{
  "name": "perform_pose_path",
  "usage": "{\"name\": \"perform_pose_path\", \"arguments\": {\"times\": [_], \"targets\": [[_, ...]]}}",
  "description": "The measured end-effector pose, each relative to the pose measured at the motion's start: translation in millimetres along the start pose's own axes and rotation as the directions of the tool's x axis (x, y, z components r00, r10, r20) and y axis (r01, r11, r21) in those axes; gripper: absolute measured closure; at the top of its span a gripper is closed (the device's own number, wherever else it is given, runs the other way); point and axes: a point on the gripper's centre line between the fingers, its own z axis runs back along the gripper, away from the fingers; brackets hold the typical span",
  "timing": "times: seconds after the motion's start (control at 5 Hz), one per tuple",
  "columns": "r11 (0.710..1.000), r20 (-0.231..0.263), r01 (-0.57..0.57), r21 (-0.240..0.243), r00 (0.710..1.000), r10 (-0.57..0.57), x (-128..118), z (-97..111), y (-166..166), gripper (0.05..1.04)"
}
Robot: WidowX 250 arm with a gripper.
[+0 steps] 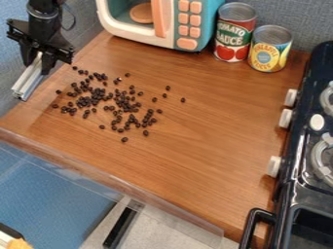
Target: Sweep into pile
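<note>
One black two-finger end effector (39, 57) hung downward at the upper left, pinching one long silver bar (28, 81). Dozens of small dark-brown beans (121, 102) lay scattered on the brown wooden tabletop (201, 141), two labelled metal cans (234, 35) beyond.

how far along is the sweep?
Early, by the look of it. Done: no compact pile, just dark beans loosely bunched on the counter. In hand: gripper holds a pale bar beside them. Left: gather the spread, including strays nearer the cans.
</note>
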Motion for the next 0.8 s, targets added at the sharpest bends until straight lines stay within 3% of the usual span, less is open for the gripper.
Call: {"name": "perform_pose_path", "arguments": {"times": [0.4, 0.8], "targets": [[0.999, -0.053, 0.040, 0.003, 0.998, -0.039, 10, -16, -15, 0.720], [0.997, -0.067, 0.072, 0.000, 0.995, -0.072, 16, -15, -15, 0.720]]}}
